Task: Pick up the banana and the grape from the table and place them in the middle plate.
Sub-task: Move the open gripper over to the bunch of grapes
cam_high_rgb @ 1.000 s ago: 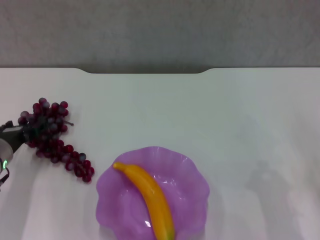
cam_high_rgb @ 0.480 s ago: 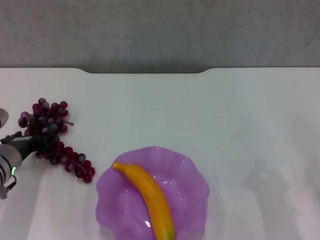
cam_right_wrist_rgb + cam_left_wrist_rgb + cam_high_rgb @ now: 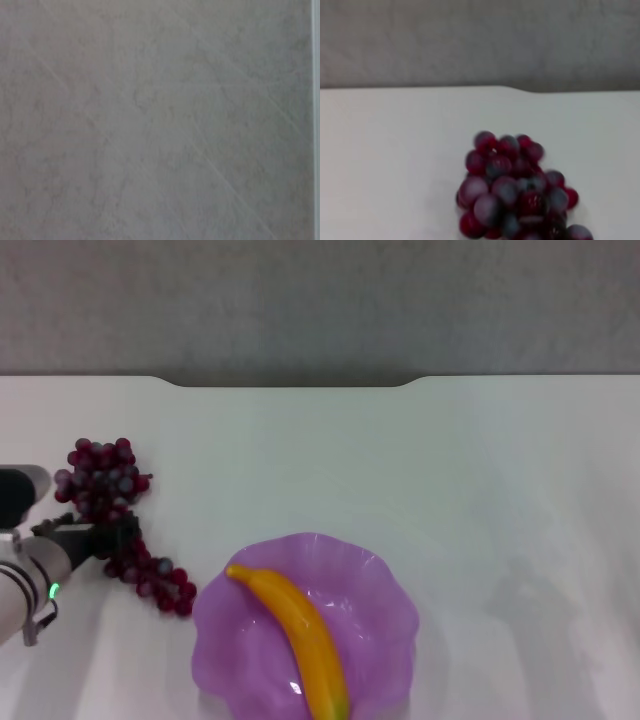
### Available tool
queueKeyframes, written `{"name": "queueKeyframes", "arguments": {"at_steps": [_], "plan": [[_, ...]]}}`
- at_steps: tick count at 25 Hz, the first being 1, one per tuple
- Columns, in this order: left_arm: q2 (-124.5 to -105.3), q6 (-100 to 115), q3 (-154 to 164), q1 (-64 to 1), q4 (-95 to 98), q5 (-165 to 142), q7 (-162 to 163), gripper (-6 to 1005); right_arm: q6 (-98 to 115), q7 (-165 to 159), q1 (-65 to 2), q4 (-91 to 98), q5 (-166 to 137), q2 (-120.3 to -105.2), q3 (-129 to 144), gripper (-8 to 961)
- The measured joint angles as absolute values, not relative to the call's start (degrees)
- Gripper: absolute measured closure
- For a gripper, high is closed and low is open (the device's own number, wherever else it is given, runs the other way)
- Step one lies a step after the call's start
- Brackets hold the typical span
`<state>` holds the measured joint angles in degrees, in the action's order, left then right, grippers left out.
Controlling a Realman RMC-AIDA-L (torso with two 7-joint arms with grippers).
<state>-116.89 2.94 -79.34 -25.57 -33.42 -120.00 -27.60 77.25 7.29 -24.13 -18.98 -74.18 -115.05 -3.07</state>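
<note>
The yellow-orange banana [image 3: 300,640] lies diagonally across the purple scalloped middle plate [image 3: 385,580] at the near centre of the head view. The dark red grape [image 3: 105,480] bunch is at the left of the white table [image 3: 450,490], with its tail trailing toward the plate. My left gripper [image 3: 105,535] comes in from the left edge and is open at the middle of the bunch. The left wrist view shows the grape [image 3: 512,195] cluster close up, over the tabletop. My right gripper is out of view; its wrist view shows only a grey surface.
The table's notched far edge [image 3: 290,383] runs across the back, with grey floor beyond it. Nothing else stands on the table.
My left gripper has moved right and toward the plate, and the grape bunch has shifted along with it. The banana and plate have not moved.
</note>
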Motion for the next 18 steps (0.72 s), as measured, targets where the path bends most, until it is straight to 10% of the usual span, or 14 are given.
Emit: {"name": "queueKeyframes", "arguments": {"at_steps": [18], "plan": [[-116.84,2.9,-76.5,-27.7,-30.5,-117.4,-27.9,122,77.3,7.3,-24.1,-19.0,-74.2,-115.05,-3.1,945]]}}
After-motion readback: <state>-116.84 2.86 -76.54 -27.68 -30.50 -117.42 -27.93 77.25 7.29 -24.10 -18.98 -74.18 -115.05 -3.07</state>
